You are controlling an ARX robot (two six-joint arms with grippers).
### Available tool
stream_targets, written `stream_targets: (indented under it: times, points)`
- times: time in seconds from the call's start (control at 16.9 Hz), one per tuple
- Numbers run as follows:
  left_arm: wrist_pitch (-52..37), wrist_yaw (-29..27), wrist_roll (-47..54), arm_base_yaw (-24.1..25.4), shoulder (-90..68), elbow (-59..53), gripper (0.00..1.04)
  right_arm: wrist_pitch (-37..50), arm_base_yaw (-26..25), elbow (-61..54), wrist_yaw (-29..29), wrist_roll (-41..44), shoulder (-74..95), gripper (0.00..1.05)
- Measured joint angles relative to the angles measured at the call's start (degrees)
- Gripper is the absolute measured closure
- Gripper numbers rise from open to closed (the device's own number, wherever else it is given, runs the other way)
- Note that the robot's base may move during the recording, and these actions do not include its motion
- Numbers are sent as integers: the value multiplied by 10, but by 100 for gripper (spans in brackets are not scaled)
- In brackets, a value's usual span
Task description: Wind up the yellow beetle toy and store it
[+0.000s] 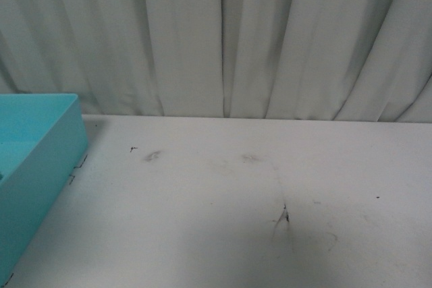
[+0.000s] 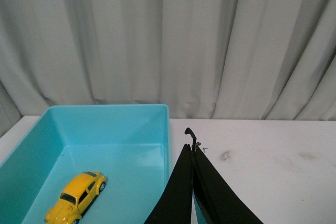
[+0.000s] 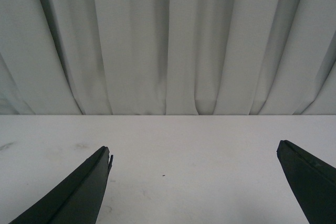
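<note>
The yellow beetle toy (image 2: 77, 196) lies on its wheels on the floor of a turquoise bin (image 2: 105, 114), seen only in the left wrist view. My left gripper (image 2: 190, 148) is shut with nothing in it, its black fingers pressed together at the bin's right wall, apart from the toy. In the right wrist view my right gripper (image 3: 194, 153) hangs open over bare white table, holding nothing. The front view shows just a corner of the same bin (image 1: 40, 146) at the left edge; neither arm nor the toy appears there.
A white table (image 1: 256, 200) with grey scuffs and a dark mark (image 1: 284, 217) spreads to the right of the bin. Pleated pale curtains (image 1: 223, 38) close off the back.
</note>
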State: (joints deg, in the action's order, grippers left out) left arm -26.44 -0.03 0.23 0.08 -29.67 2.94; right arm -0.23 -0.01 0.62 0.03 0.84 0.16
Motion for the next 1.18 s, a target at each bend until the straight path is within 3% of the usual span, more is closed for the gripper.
stream_targets:
  times: [0.89, 1.0, 1.18]
  points:
    - [164, 0, 0, 0, 198, -24, 103, 0, 0, 0, 0, 0, 0, 7]
    - [270, 1, 0, 0, 286, -23, 103, 0, 0, 0, 0, 0, 0, 7]
    - [268, 1, 0, -1, 293, -23, 103, 0, 0, 0, 0, 0, 0, 7]
